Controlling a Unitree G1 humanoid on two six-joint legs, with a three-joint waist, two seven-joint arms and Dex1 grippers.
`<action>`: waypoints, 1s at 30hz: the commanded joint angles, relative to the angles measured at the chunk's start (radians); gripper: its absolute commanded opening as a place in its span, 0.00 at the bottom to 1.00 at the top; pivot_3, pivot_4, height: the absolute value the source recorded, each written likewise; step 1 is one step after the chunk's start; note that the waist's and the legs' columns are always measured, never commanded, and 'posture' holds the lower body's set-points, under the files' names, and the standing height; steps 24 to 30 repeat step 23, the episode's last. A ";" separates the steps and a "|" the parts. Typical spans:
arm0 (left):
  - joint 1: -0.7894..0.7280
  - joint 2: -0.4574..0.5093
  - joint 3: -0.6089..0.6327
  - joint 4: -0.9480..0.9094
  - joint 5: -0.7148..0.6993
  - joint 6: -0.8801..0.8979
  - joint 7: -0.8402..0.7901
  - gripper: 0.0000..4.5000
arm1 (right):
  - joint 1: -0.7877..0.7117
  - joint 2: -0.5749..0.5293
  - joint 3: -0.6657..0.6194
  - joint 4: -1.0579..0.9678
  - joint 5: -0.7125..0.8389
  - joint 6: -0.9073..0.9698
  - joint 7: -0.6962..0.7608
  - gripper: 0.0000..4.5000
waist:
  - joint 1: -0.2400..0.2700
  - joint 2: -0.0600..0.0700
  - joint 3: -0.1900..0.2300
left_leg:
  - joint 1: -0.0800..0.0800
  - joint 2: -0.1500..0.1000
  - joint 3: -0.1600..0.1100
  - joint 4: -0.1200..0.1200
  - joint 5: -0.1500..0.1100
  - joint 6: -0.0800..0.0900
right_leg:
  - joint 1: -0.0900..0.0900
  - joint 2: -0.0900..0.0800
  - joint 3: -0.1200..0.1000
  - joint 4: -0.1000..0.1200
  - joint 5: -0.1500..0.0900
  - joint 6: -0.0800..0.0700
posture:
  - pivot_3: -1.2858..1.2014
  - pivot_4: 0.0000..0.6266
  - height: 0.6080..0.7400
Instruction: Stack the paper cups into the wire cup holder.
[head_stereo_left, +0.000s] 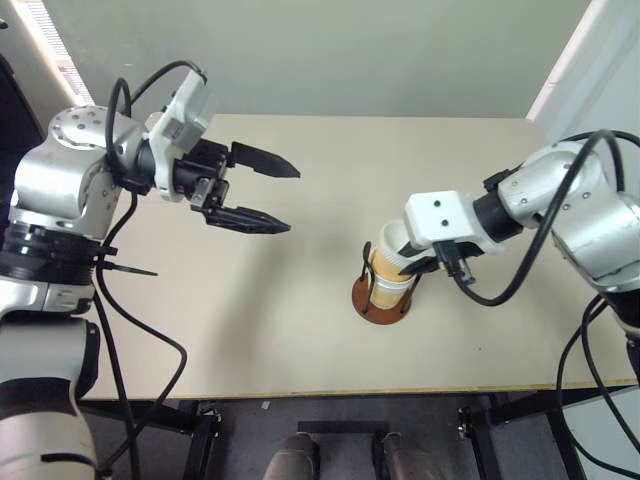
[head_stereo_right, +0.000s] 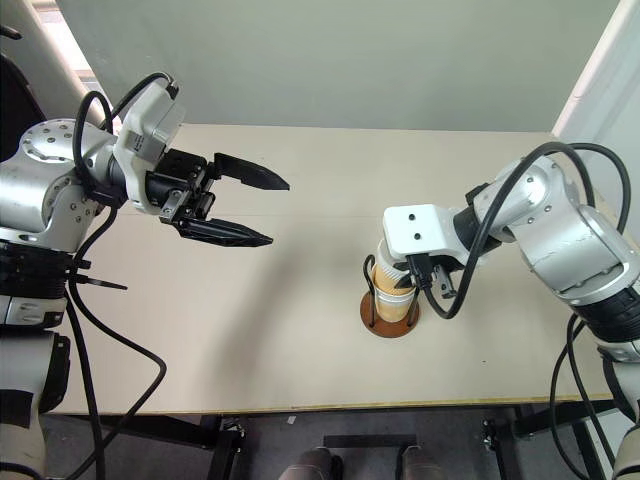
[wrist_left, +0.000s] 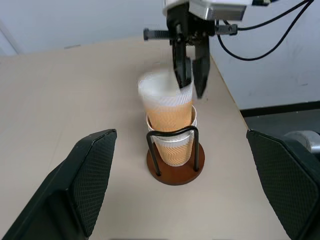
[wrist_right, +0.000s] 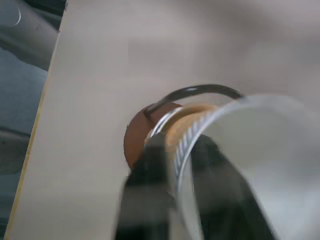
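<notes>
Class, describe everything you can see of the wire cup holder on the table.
The wire cup holder has a round reddish-brown disc base, wood-like, and upright black wire loops. It stands upright on the beige table, towards the robot's right. Paper cups with tan ribbed walls and white rims are nested between the loops; the top cup sits tilted and blurred, with the right gripper straddling its rim, one of the fingers inside, one outside.

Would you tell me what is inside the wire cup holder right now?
The wire cup holder holds nested paper cups; two rims show below the top cup. The right gripper straddles the top cup's rim. The lower cups' insides are covered.
</notes>
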 joint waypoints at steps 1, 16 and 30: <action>-0.007 0.005 0.031 -0.022 0.007 -0.007 -0.032 1.00 | -0.042 0.026 -0.015 -0.004 -0.019 0.003 0.007 0.43 | 0.000 0.000 0.000 | 0.000 0.000 0.000 0.000 0.000 0.000 | 0.000 0.000 0.000 0.000 0.000 0.000 | 0.52 0.24 1.00; 0.142 0.018 0.197 -0.064 0.049 0.045 0.085 1.00 | -0.044 -0.020 -0.321 0.151 0.085 0.189 -0.108 0.89 | -0.001 0.000 0.000 | 0.000 0.000 0.000 -0.002 0.000 -0.003 | 0.000 0.000 0.000 -0.001 -0.003 -0.005 | 0.52 0.24 1.00; 0.224 0.028 0.277 -0.059 0.078 0.087 0.185 1.00 | 0.082 -0.069 -0.414 0.159 0.110 0.202 -0.176 0.89 | -0.001 0.000 0.000 | 0.001 0.000 0.000 -0.004 0.002 -0.005 | -0.002 0.001 0.000 0.002 0.000 0.000 | 0.52 0.24 1.00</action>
